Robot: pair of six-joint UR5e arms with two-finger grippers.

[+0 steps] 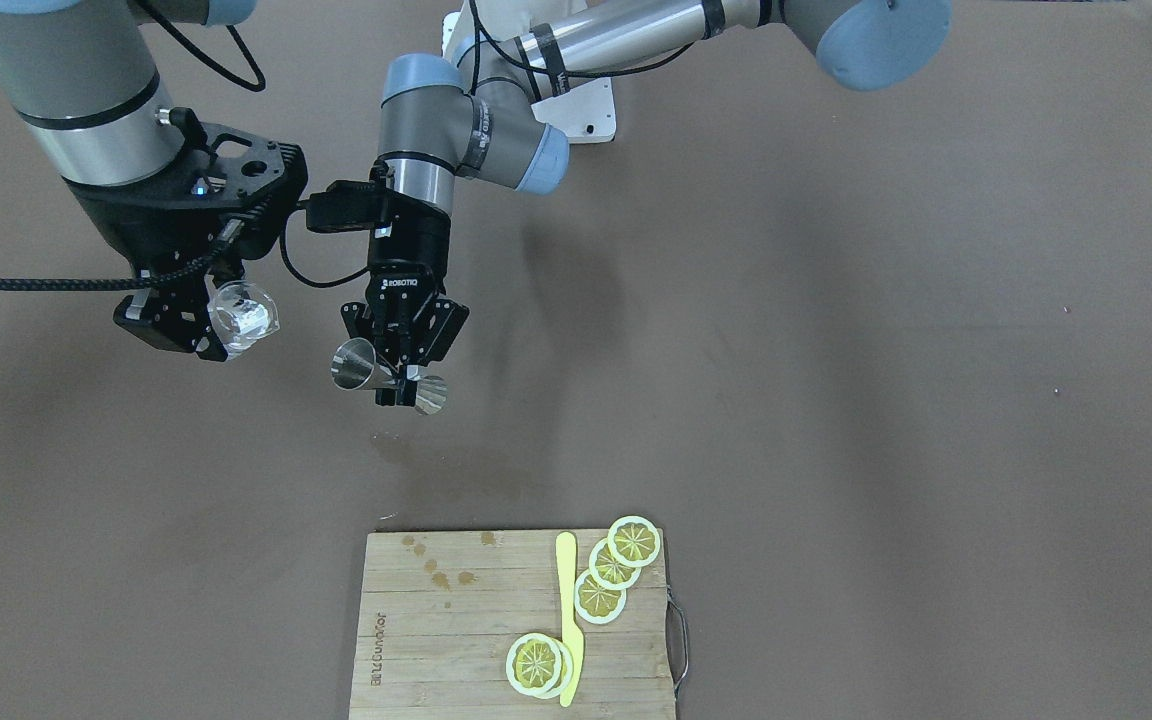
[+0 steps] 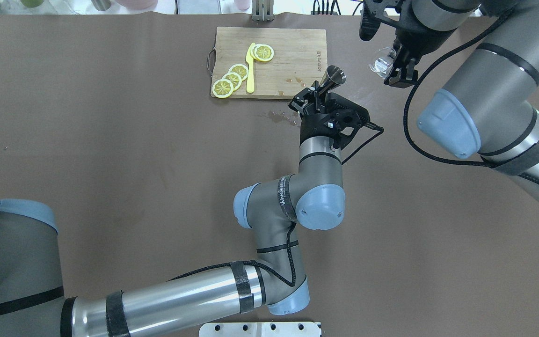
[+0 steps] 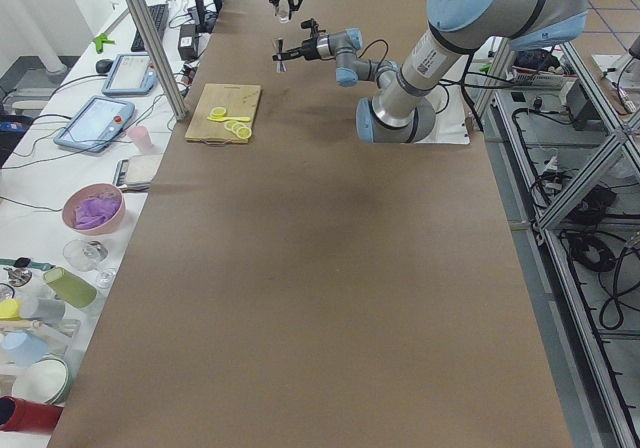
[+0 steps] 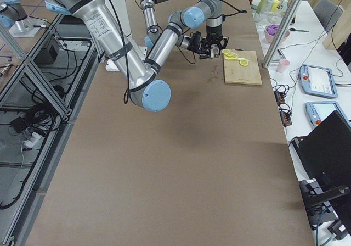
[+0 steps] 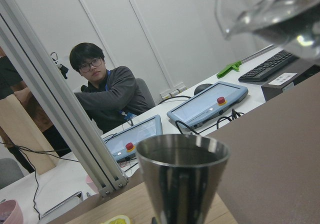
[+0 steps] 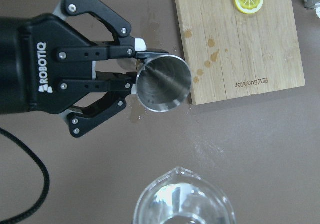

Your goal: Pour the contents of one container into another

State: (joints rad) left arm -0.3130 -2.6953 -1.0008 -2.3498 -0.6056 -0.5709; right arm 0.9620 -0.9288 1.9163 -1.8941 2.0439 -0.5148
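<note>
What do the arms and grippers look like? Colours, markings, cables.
The left arm and right arm are silver-grey tubes with light-blue joint caps and black bands, and a black cable runs along each. The left gripper and right gripper are black two-finger linkages. The left one has white ROBOTIQ lettering.

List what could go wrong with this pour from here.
1. The jigger has a narrow mouth, and the glass cup in the right end effector hangs apart from it; a stream could miss. The table already shows wet marks.
2. The left end effector pinches the jigger only at its thin waist, so it might pivot.
</note>
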